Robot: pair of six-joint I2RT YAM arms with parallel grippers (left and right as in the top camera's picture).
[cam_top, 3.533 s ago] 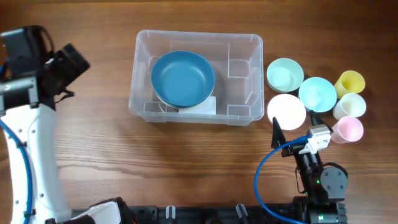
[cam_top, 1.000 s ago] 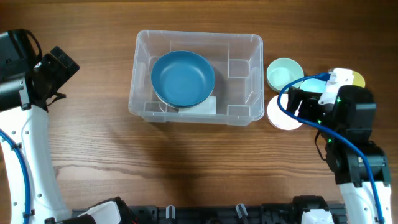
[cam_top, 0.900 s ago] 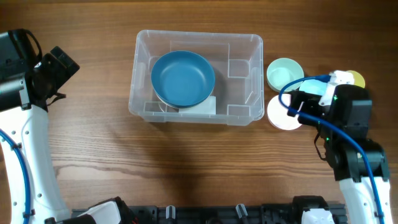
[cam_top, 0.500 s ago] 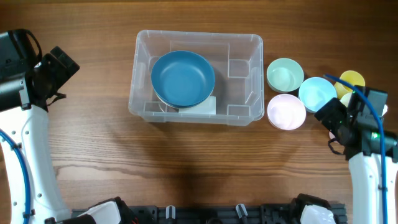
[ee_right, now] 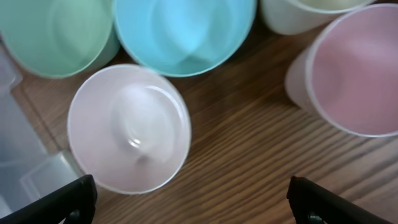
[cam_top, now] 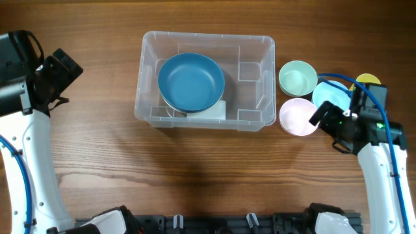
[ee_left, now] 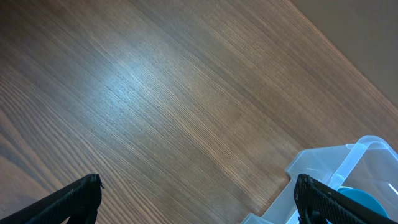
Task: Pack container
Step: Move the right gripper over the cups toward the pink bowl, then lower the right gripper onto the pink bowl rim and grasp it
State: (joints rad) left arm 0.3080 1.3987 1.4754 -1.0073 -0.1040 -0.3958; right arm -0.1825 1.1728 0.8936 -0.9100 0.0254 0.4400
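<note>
Two pincers stand released, holding nothing. Closest to me, the right gripper hangs over the pale pink bowl, its fingers spread wide. I judge that this lets them straddle the rim for a pick. Just beyond sit the light blue bowl, the green bowl and a pink cup, clustered close beside the container so reaches are short. The container lies mid-table, left of the bowls, with a dark blue bowl already inside. Farthest off, the left gripper idles over the table near the container's corner, out of the way. Since half a second earlier, the right arm has swung left from the cups toward the pink bowl. The container and left arm are unchanged.
</note>
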